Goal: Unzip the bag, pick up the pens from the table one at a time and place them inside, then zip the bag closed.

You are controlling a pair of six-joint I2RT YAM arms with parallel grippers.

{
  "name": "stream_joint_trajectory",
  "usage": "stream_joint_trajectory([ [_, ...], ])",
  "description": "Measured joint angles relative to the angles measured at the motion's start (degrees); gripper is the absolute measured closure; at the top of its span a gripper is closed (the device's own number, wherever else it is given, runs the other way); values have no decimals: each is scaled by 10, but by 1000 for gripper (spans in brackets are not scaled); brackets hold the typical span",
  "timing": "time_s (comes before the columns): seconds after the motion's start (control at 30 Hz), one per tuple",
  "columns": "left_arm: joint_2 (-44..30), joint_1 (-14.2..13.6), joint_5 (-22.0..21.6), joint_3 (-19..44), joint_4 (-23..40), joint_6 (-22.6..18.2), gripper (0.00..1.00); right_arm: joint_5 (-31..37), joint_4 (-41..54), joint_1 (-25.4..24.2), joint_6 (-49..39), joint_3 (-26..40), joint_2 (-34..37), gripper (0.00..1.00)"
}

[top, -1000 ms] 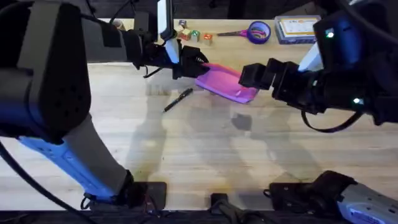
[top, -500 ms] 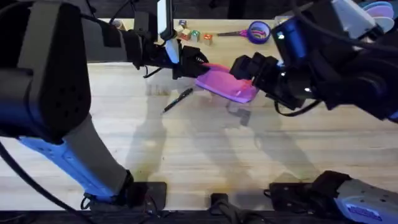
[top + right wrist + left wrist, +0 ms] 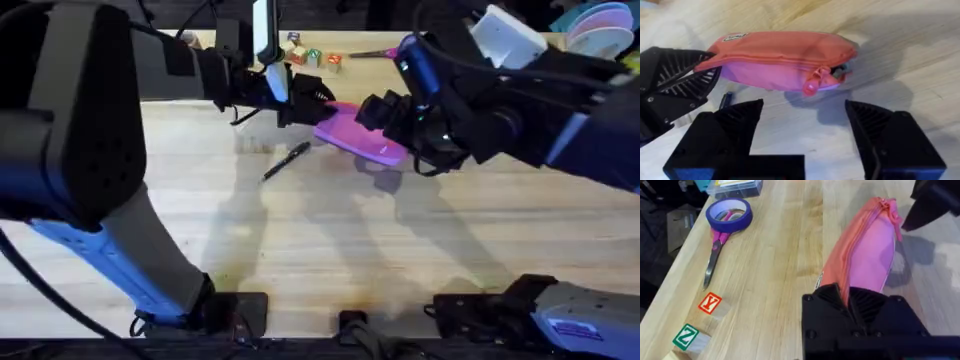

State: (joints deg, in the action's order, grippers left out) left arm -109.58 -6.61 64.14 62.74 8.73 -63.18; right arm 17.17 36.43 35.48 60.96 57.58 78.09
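Right gripper (image 3: 372, 112) now moved closer, open-fingered at the zipper end of the bag (image 3: 362, 132). Left gripper (image 3: 318, 98) still clamped on other end, apparently lifted off the table (image 3: 300, 230).

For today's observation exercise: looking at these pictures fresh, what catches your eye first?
The soft bright-pink zippered pouch stands out, lifted at one end by the left end effector at the table's far middle. The right end effector hovers open by the pouch's zipper pull. A slim black pen lies on the wooden table.
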Motion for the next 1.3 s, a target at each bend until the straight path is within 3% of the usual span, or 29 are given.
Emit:
stream_joint_trajectory([
  [0.27, 0, 0, 1, 0, 0, 0, 957, 15, -10, 0, 19, 0, 40, 52],
  [0.83, 0, 0, 1, 0, 6, 0, 958, 66, -28, 0, 55, 0, 75, 567],
  [1.3, 0, 0, 1, 0, 13, 0, 958, 84, -28, 0, 68, 0, 79, 853],
])
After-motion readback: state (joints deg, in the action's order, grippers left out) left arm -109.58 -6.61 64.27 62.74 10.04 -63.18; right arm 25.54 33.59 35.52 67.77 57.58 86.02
